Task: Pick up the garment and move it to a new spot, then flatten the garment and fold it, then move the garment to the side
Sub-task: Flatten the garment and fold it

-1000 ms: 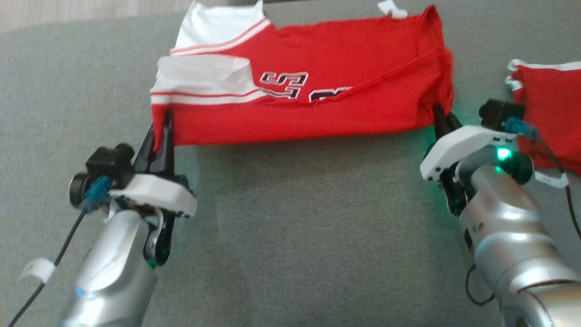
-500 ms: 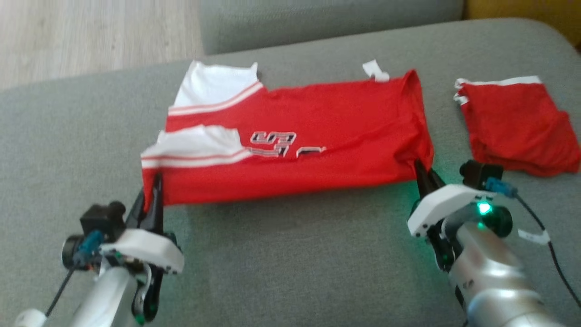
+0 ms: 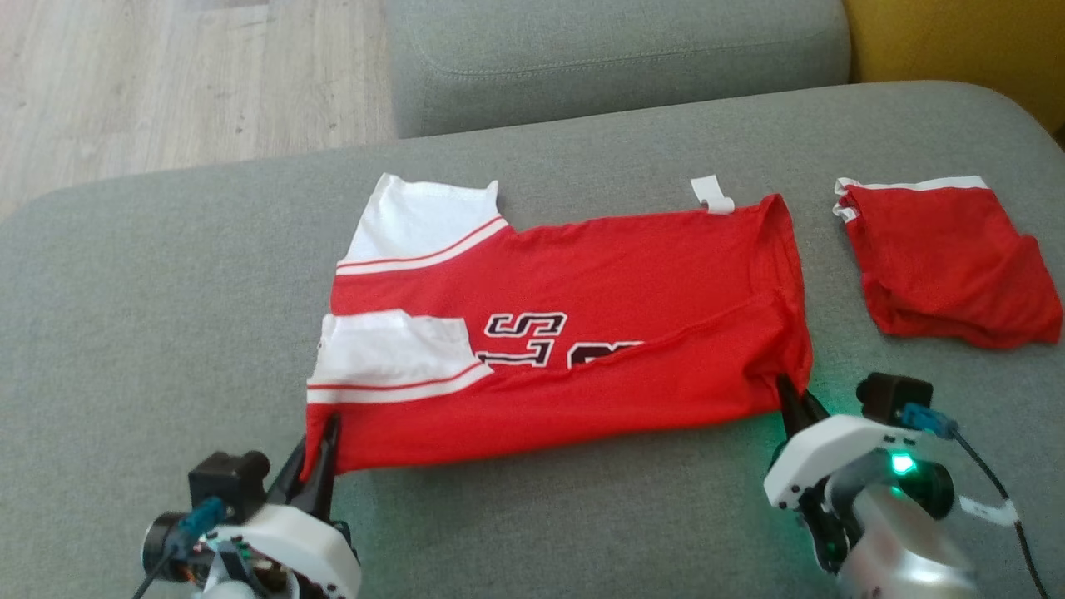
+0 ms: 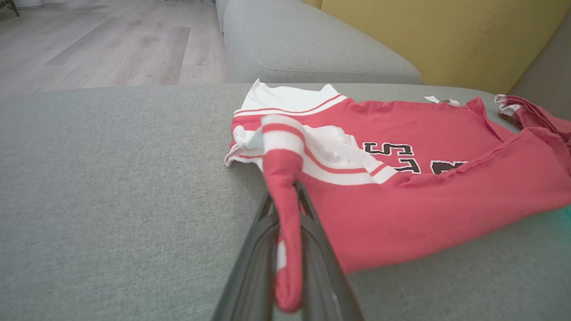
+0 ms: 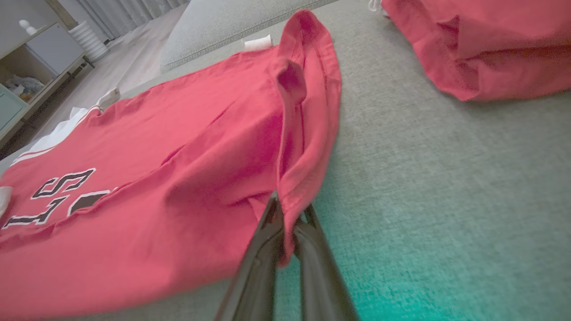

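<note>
The garment (image 3: pixel 599 283) is a red shirt with white striped sleeves and black lettering, spread on the grey sofa cushion (image 3: pixel 150 283) with its near half folded up over itself. My left gripper (image 3: pixel 320 441) is shut on the near left corner of the garment (image 4: pixel 401 196), a strip of red and white cloth pinched between its fingers (image 4: pixel 254 258). My right gripper (image 3: pixel 789 398) is shut on the near right corner of the garment (image 5: pixel 178 147), red hem caught between its fingers (image 5: pixel 263 249).
A second red cloth piece (image 3: pixel 948 258) with white trim lies folded to the right of the garment, seen also as the red cloth (image 5: pixel 482 44). Another grey cushion (image 3: pixel 616 58) and a yellow one (image 3: pixel 957 42) stand behind. Wooden floor (image 3: pixel 166 83) lies beyond the left edge.
The head camera has tilted, so the whole scene sits lower in the picture. Both grippers keep their hold on the garment's near corners, which have come slightly nearer.
</note>
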### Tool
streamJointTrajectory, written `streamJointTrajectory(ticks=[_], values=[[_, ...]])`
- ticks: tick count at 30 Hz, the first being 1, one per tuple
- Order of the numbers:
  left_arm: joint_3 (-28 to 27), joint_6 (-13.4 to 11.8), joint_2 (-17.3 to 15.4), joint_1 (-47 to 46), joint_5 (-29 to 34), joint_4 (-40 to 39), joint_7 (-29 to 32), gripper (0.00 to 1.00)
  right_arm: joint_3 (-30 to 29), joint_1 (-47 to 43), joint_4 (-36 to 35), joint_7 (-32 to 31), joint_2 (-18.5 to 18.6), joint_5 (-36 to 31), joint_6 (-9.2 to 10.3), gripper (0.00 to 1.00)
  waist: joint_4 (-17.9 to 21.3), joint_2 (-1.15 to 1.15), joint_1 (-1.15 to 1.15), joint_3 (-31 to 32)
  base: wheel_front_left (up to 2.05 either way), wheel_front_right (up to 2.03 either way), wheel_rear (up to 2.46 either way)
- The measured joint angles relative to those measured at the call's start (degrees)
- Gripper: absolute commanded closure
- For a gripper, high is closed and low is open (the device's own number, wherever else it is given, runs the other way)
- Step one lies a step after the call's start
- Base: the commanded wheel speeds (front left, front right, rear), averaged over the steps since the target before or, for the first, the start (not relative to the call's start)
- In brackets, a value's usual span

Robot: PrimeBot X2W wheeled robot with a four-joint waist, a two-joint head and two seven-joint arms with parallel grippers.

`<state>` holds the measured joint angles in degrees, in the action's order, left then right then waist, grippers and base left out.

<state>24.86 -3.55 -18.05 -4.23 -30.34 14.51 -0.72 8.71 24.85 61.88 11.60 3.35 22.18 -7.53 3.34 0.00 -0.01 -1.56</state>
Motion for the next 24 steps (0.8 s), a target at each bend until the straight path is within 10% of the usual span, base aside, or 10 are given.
streamJointTrajectory(ticks=[3, 4, 6, 16, 18, 24], values=[[0.5, -0.1, -0.1, 0.9, 0.0, -1.0, 0.6, 1.0, -2.3, -1.7, -1.9, -0.1, -0.1, -1.9, 0.0, 1.0, 0.0, 0.0, 0.0, 0.2, 0.0, 0.0, 0.0], [0.7, -0.3, -0.1, 1.1, 0.0, -1.3, 0.7, 1.0, -3.1, -2.2, -2.7, -0.1, -0.1, -2.7, 0.0, 0.86, 0.0, 0.0, 0.0, 0.2, 0.0, 0.0, 0.0], [0.9, -0.6, -0.1, 1.3, 0.0, -1.6, 0.7, 1.0, -5.1, -3.0, -4.7, 0.0, -0.2, -4.5, 0.0, 0.0, 0.1, 0.0, 0.01, 0.1, 0.0, 0.0, 0.0], [1.0, -1.5, -0.3, 1.3, 0.0, -2.6, 0.7, 0.98, -16.2, -8.4, -15.9, -1.1, -0.4, -11.1, 0.0, 0.0, 0.7, 0.0, 0.01, -0.2, 0.0, 0.0, 0.0], [0.9, -1.8, -0.3, 1.3, 0.0, -2.8, -0.2, 0.0, -16.9, -9.4, -18.8, -1.5, -0.4, -11.3, 0.0, 0.0, 0.8, 0.0, 0.01, -0.1, 0.0, 0.0, 0.0], [-1.0, -2.9, 1.2, 0.9, 0.3, -4.4, -8.8, 0.0, -12.4, -11.5, -31.2, 0.3, -0.5, -12.2, 0.0, 0.0, 0.8, 0.0, 0.01, 0.2, 0.0, 0.0, 0.0]])
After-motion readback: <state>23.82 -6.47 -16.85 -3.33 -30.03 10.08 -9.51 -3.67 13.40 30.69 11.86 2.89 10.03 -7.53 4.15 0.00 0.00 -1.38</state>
